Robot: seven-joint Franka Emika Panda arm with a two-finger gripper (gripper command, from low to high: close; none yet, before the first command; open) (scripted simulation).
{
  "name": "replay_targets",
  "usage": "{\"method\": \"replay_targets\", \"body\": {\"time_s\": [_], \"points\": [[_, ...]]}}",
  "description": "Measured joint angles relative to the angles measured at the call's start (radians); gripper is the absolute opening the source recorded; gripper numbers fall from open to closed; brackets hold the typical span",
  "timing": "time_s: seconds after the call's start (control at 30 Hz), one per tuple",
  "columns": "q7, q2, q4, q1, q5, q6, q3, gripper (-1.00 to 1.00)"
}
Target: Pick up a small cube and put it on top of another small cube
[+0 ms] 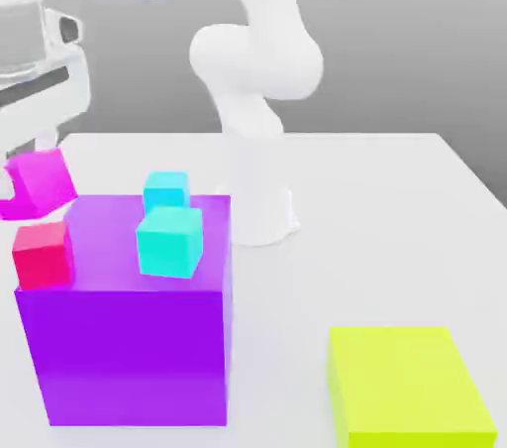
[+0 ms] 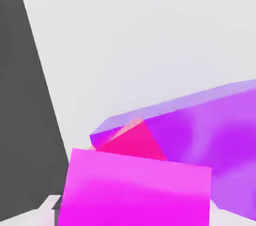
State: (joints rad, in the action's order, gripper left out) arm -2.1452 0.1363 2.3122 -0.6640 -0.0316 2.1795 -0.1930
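Gripper: my fingers (image 2: 219,215) are clamped on the magenta cube, one at either side of it.
Magenta cube (image 1: 42,183): held up off the purple block, tilted in the exterior view, its lower edge near the height of the red cube's top.
Red cube (image 1: 43,256): the one I have to stack on. It sits at the purple block's edge, toward the exterior view's left. In the hand view my load hides part of it.
Purple block (image 1: 129,357): carries the red cube and both cyan cubes (image 1: 170,243), which stand well apart from the red one.
Yellow block (image 1: 401,367): on the table (image 1: 366,198), well away from the stacking spot; I have no use for it.
Step in hand: I judge the pick done and the carry to the red cube under way. The stack is not made.
Gap over red: I cannot tell whether the two cubes touch, nor how squarely one lies over the other.
Next move: lift a little for clearance, level the magenta cube, centre it above the red one, then lower gently and let go only once it rests flat.
Risk: coming in low or crooked could knock the red cube off the edge.
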Motion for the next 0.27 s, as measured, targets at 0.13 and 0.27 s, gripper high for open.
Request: {"method": "replay_targets", "body": {"time_s": [0.13,0.27], "points": [[0.0,0.0,0.0,0.0,0.0,0.0,0.0,1.0],[0.003,0.026,-0.037,-0.002,-0.004,-0.064,0.002,1.0]]}}
